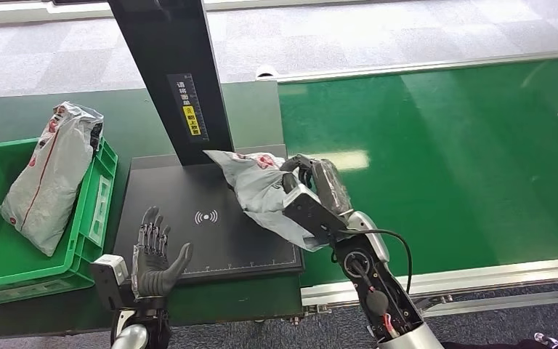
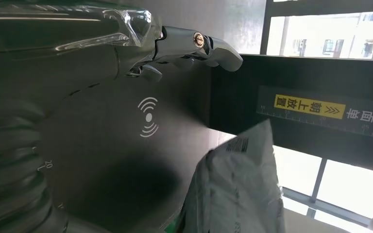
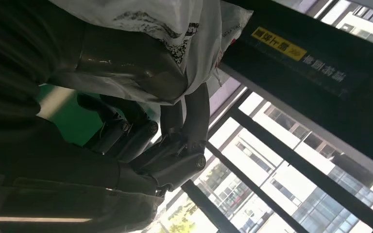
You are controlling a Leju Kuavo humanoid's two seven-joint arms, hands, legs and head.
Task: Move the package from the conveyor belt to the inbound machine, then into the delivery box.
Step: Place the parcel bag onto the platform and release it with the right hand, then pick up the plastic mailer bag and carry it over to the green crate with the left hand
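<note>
The right robot hand grasps the package at the inbound machine's 3 o'clock edge; the left robot hand hovers released.

The right hand grips a white package, its dark fingers curled against the plastic. Beside it stands a black post bearing a yellow label.

Grey carpet tiles cover the floor beyond the far edge of the dark green tabletop. A pale strip of wall base runs along the far side. Large windows with dark frames let in bright daylight, and buildings stand outside.
</note>
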